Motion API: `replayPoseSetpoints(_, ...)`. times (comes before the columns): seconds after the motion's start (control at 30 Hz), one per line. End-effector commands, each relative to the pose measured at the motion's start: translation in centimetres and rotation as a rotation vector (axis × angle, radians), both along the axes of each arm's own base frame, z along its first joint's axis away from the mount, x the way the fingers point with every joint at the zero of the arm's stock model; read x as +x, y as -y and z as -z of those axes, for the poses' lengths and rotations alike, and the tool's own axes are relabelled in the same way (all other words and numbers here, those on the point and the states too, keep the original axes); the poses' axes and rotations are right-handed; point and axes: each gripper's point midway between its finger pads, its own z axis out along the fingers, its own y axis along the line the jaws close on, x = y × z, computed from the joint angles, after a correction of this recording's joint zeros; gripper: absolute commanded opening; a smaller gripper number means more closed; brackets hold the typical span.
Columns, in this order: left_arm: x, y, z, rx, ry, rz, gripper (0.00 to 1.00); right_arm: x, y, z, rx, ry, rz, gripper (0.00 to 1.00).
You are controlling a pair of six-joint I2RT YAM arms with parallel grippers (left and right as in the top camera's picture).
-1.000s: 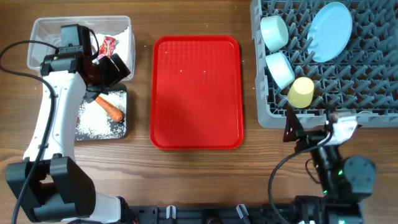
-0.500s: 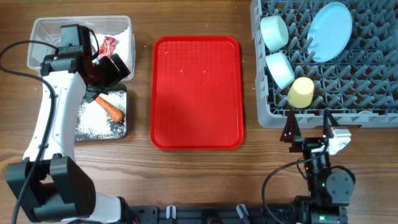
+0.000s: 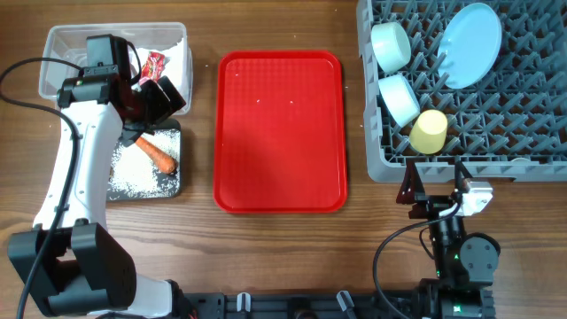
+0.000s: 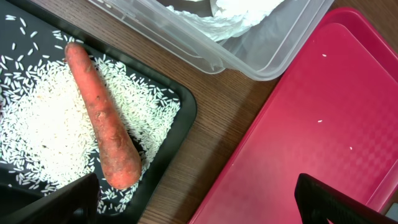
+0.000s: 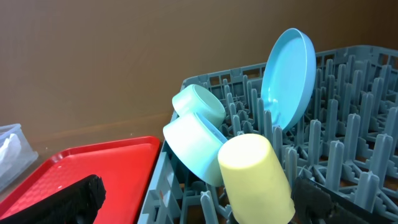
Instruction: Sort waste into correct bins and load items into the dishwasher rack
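Left hand (image 4: 199,200): mine, released and empty, fingers spread wide. It hangs over the far end of the black tray (image 4: 188,109).
Right hand (image 3: 437,189): released, empty, low over the counter (image 3: 283,257) just in front of the dishwasher rack (image 3: 514,115).
Carrot (image 4: 102,130): in the black tray, lying on the rice (image 4: 37,130). It sits just off to one side of my left hand. Its thick end points toward the hand and its thin tip away, so the long axis runs roughly across my closing line.
Clear tub (image 4: 261,50): beside the black tray, holding the tissue (image 4: 242,9) and the red wrapper (image 3: 155,64).
Red tray (image 3: 279,133): between the two hands, bare except for a few stray rice grains. My left hand is the nearer.
Rack contents: plate (image 3: 469,44) on edge, bowls (image 3: 391,44) (image 3: 399,97) tipped, yellow cup (image 3: 430,131) upside down and leaning. All lie ahead of my right hand.
White spoon: not seen in any view.
Judgement: sorting looks nearly complete. If the stray grains are next, they fall to the left hand.
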Motion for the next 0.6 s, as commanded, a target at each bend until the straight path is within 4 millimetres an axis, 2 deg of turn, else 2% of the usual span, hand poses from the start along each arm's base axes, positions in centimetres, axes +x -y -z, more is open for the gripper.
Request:
replayPoseSetpoints(0.0,0.1,-0.25,-0.13,0.006,0.005,-0.014,1.0,-0.04,0.19,-0.2,0.01,0.01,0.013,1.0)
replayPoseSetpoints(0.57,-0.04,-0.38,-0.08,0.014,-0.001,-0.017,1.0,-0.03,0.2,-0.16,0.011,0.008,0.013,1.0)
